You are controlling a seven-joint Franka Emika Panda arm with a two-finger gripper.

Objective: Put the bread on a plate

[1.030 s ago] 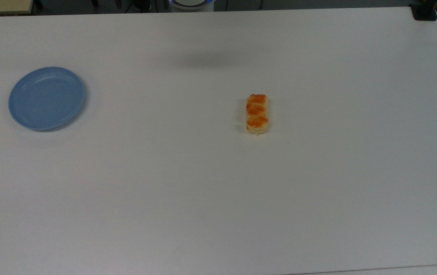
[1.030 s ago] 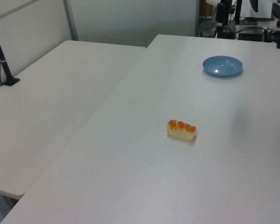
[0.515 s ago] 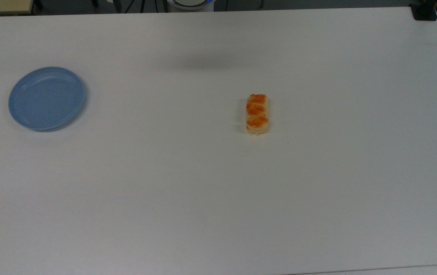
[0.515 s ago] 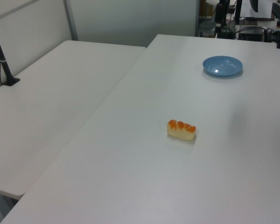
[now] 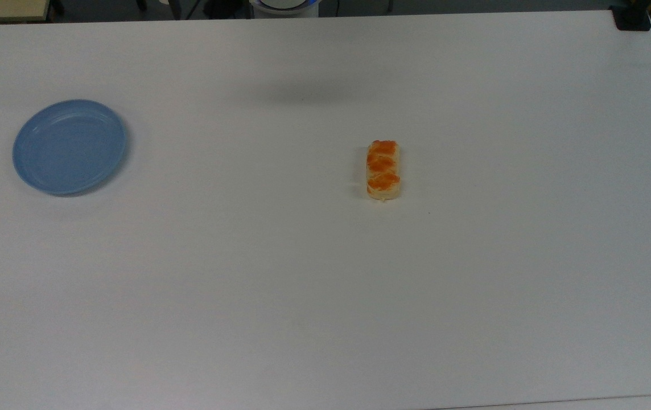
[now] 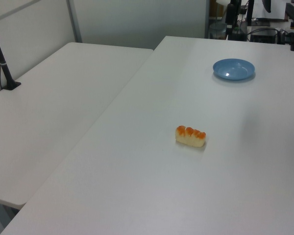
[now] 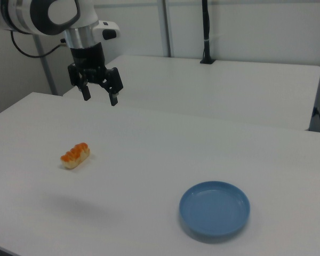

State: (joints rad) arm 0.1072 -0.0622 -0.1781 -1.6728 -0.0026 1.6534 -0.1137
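Observation:
The bread [image 5: 383, 169] is a small pale-yellow bar with three orange-red patches, lying flat on the white table [image 5: 325, 285] right of centre in the top view; it also shows as the bread [image 6: 190, 136] and the bread [image 7: 76, 155]. The light-blue plate [image 5: 70, 146] sits bare at the top view's left, far from the bread; it appears as the plate [image 6: 233, 69] and the plate [image 7: 215, 208]. My gripper [image 7: 100, 96] hangs high above the table, open with nothing between its fingers, up and to the right of the bread in the right view.
A second white table [image 6: 54, 107] adjoins on the left view's left, with a black post [image 6: 2, 63] clamped at its edge. Cables and dark equipment [image 6: 255, 19] stand beyond the far edge. A soft shadow [image 5: 308, 91] lies on the table above the bread in the top view.
The faint shadow on the table has not shifted. Bread and plate have not moved.

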